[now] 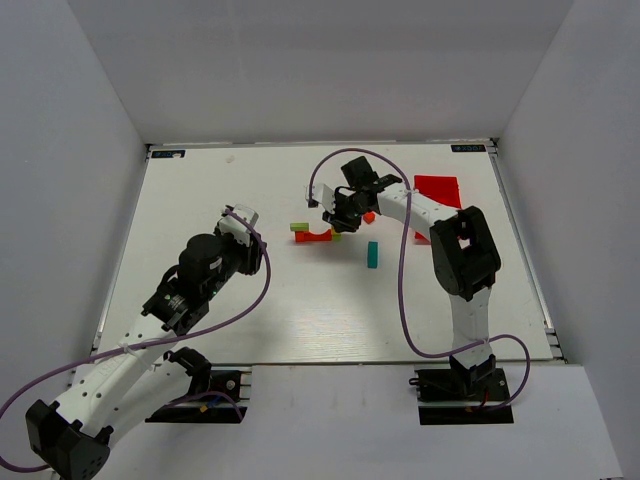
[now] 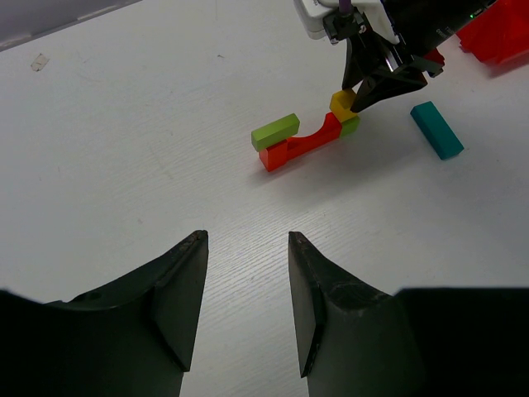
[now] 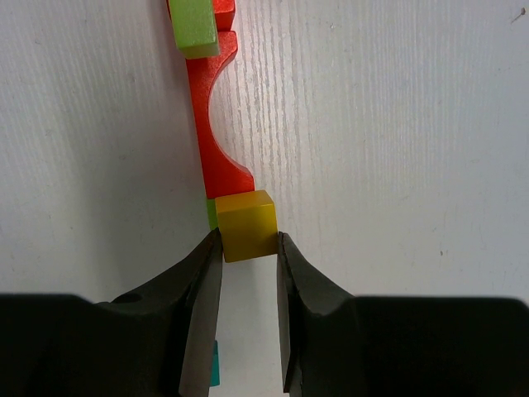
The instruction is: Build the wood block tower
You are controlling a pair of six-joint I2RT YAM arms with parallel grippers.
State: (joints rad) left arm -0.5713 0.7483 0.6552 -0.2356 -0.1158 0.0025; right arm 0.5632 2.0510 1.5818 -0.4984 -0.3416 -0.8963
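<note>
**Right claw poised with yellow cube at the tower's end**

At the bottom of the left wrist view, the left claw (image 2: 246, 241) hangs with its jaws apart and nothing between them, well short of the blocks on the white surface (image 2: 124, 124). Beyond it, right of centre, the teal bar (image 2: 436, 129) lies flat and alone. Higher in that frame the red arch piece (image 2: 306, 142) lies on its side. A lime-green block (image 2: 275, 131) rests over its left end, and a lime-green cube (image 2: 350, 125) touches its right end.

The right claw (image 3: 248, 248) is clamped on the yellow cube (image 3: 246, 219), directly over that lime-green cube. Whether the two touch cannot be told. A green sliver shows at the yellow cube's left edge in the right wrist view, so a small shift that way would likely square the stack. The safest finish looks like a straight descent, a slight parting of the jaws and a vertical lift, clear of the arch.

In the top view the orange piece (image 1: 369, 216) lies just right of the claw. Farthest, at upper right, sits the red bin (image 1: 438, 190); its contents cannot be made out.
</note>
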